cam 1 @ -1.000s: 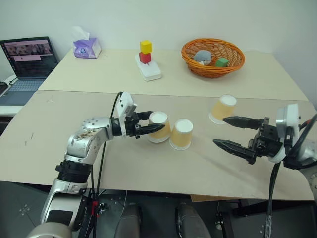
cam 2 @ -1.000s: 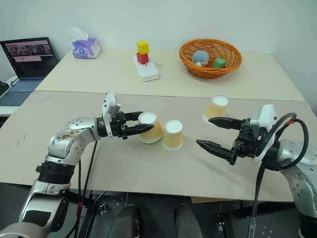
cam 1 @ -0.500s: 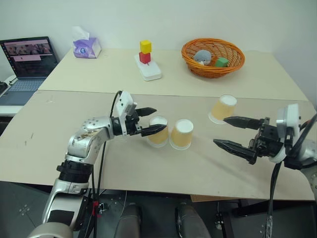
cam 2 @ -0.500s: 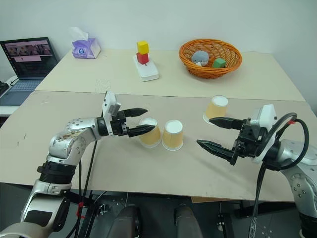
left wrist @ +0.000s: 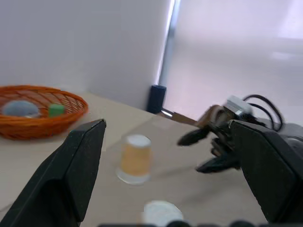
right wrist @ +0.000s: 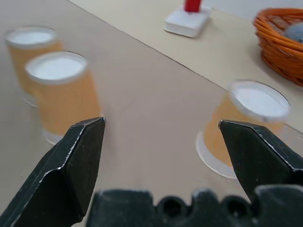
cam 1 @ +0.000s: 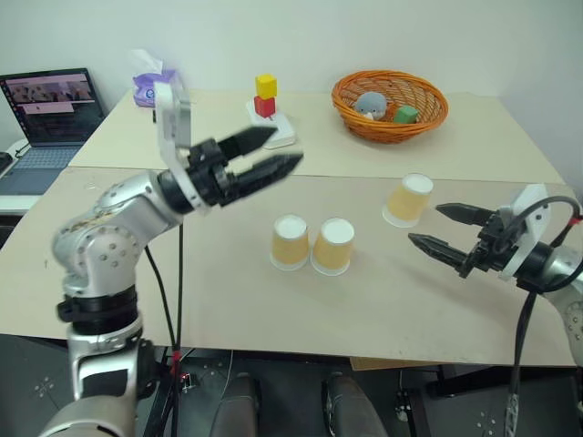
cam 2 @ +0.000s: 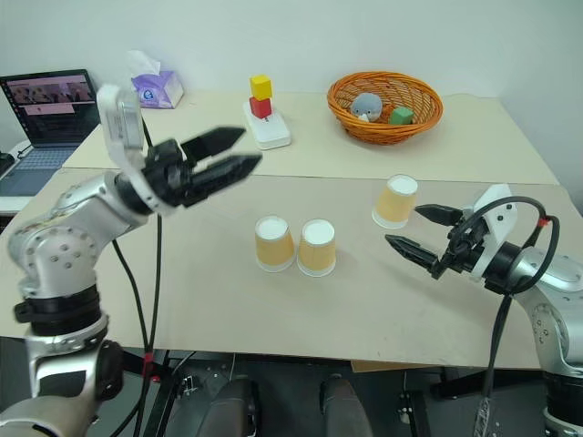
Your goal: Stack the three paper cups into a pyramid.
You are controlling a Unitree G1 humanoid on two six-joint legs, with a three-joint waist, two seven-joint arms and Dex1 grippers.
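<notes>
Left eye view | three paper cups [cam 1: 332, 246] | no legible labels

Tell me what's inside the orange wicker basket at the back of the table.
The orange wicker basket holds a grey, rounded soft-looking thing and a small green block. The basket's near wall covers their lower parts and the bottom, so anything lying lower can't be seen.

Three paper cups [cam 1: 333, 246], tan-orange sides, white upturned bottoms. Table [cam 1: 228, 300] pale beige. Wicker basket [cam 1: 390, 105] orange, grey toy [cam 1: 370, 105] and green block [cam 1: 406, 114] inside. Block tower [cam 1: 265, 95]: yellow over red, on a white base [cam 1: 276, 130]. Tissue box [cam 1: 146, 88] purple with white tissue. Both grippers' fingers [cam 1: 264, 166] black; arm shells silver, wrist housings white.
</notes>
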